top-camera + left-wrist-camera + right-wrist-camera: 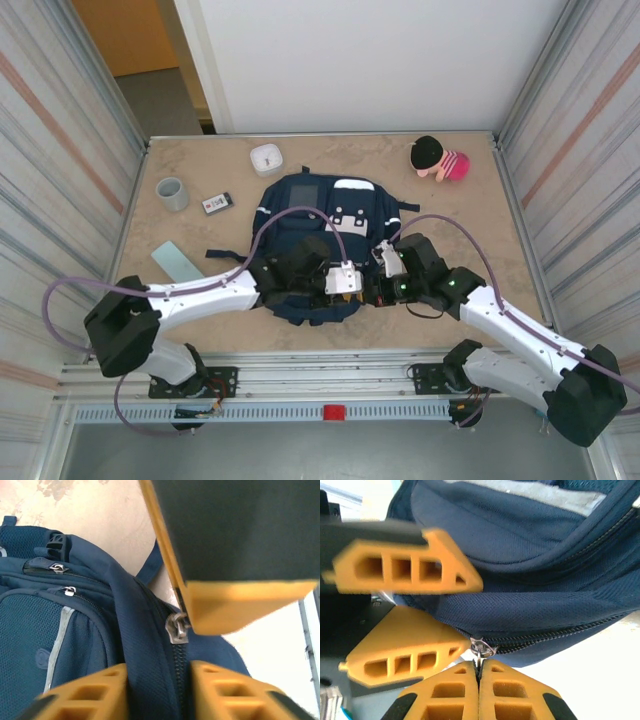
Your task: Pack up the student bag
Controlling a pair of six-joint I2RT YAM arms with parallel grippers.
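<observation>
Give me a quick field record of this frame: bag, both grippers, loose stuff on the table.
bag: navy backpack lying flat, mid-table
right gripper: shut on the zip pull at the bag's near end
left gripper: fingers either side of a fabric fold by the zip; grip unclear
loose items: grey cup, white box, plush toy, all outside the bag
surface: table
</observation>
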